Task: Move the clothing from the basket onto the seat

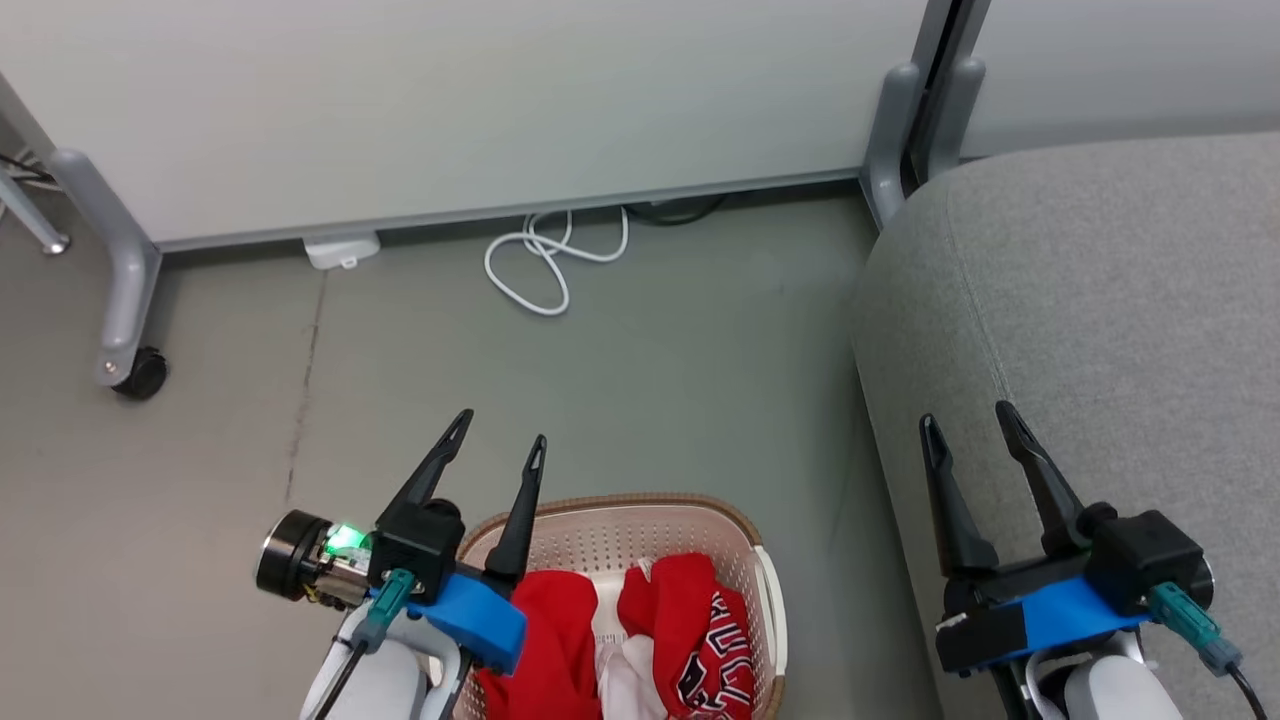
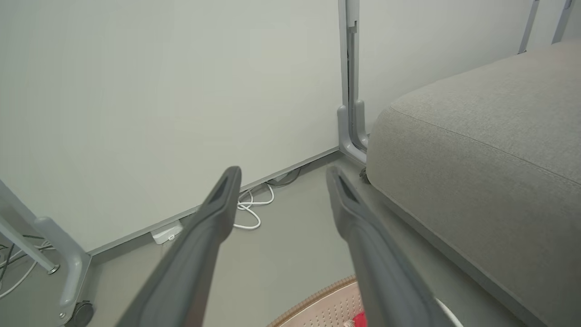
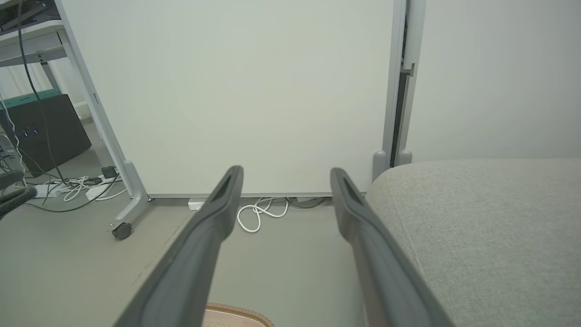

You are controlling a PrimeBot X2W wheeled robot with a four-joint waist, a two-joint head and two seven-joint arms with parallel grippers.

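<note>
The clothing (image 1: 660, 630) lies heaped in the basket (image 1: 620, 520) at bottom centre, right beside the nearer left gripper (image 1: 504, 425). The right gripper (image 1: 965, 412) hangs over the seat (image 1: 1100, 280). Both stand spread and seemingly empty.

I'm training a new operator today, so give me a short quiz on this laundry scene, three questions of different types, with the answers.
1. True or false: the clothing lies in the basket.
2. By the robot's own sides, the seat stands on which side of the basket? A left, B right, C behind the robot.
3. Fill in: the left gripper and the right gripper both stand ___ and hold nothing.
Key: 1 true; 2 B; 3 open.
</note>
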